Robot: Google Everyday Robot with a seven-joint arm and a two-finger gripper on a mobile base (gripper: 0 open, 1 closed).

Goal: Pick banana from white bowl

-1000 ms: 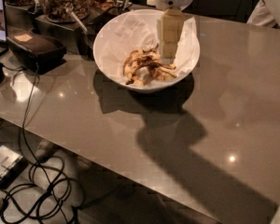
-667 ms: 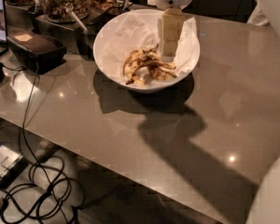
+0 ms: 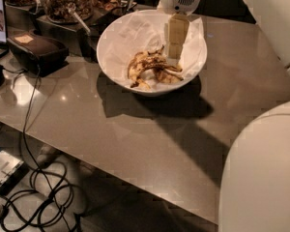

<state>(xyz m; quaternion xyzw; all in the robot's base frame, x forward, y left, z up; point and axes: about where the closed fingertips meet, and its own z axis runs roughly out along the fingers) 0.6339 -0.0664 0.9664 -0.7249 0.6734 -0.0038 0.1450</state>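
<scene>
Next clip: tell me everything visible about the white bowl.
The white bowl is large, round and glossy, with sloping sides; it looks ceramic. It stands upright on the grey-brown table and casts a dark shadow toward the camera. Crumpled white paper lines it, and brown-blotched bananas lie at its bottom. The end effector reaches down into it from the far side, just right of the bananas.
</scene>
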